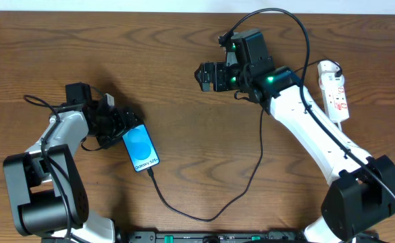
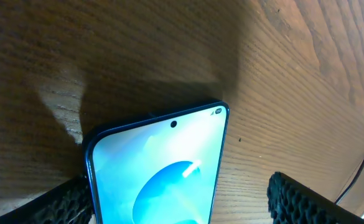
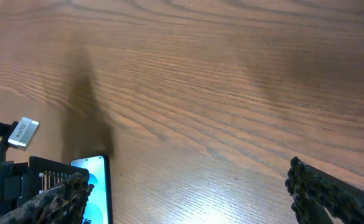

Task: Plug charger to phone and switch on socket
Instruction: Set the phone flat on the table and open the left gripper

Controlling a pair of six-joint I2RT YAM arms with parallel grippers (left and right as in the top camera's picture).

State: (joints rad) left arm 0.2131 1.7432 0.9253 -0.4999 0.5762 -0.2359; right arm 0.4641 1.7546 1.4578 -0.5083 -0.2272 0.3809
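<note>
The phone [image 1: 141, 148] lies flat on the wooden table at the left, its blue screen lit. It also shows in the left wrist view [image 2: 163, 162] and the right wrist view [image 3: 98, 186]. The charger [image 1: 204, 217], a thin black cable, meets the phone's lower end, loops toward the front edge and runs up under the right arm. My left gripper [image 1: 125, 128] [image 2: 178, 202] is open astride the phone's top end: one finger is at its left edge, the other stands clear. My right gripper [image 1: 204, 76] [image 3: 194, 193] is open and empty above the table's middle back. The socket [image 1: 335, 91] lies at the far right.
The socket's white cord leaves at its lower end, toward the front. A black camera cable [image 1: 278, 10] arches over the right arm. Bare wood [image 1: 204, 148] lies between the phone and the right arm.
</note>
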